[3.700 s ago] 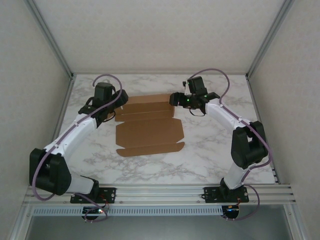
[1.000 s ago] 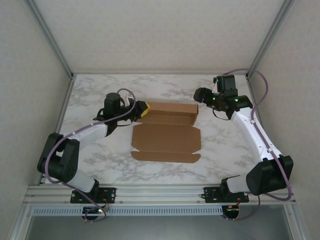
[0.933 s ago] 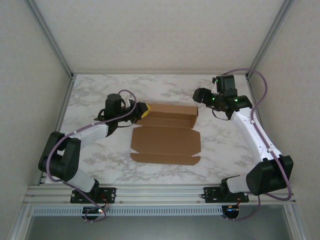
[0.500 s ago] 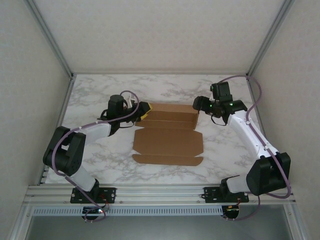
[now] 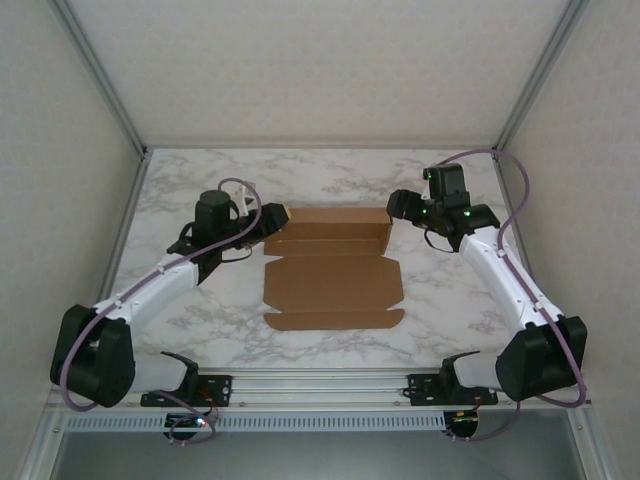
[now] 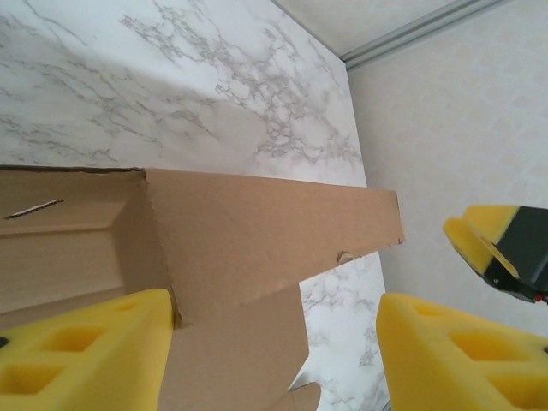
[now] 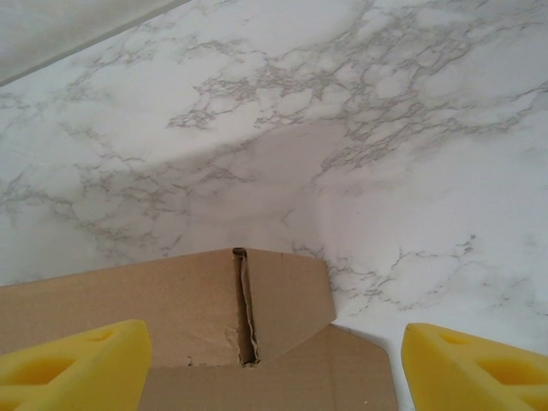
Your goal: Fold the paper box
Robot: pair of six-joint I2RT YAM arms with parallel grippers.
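The paper box (image 5: pixel 335 283) lies mid-table as a brown cardboard die-cut. Its main panel is flat, a narrow flap (image 5: pixel 335 319) lies at the near edge, and its back section (image 5: pixel 328 224) is raised. My left gripper (image 5: pixel 272 218) is at the back section's left end. It is open, and a cardboard wall (image 6: pixel 257 235) rests against its left yellow pad (image 6: pixel 81 351). My right gripper (image 5: pixel 398 206) is open at the right end, and the box corner with a slit (image 7: pixel 244 308) lies between its pads (image 7: pixel 475 364) without touching them.
The marble table (image 5: pixel 200 300) is bounded by metal frame posts and pale walls on the left, back and right. A rail (image 5: pixel 320 385) with both arm bases runs along the near edge. My right gripper's yellow pad (image 6: pixel 501 248) shows in the left wrist view.
The box has slid right since the earliest frame and its back section now stands up. In the last half second my left arm's elbow swung out to the left; both grippers stayed at the box's back corners.
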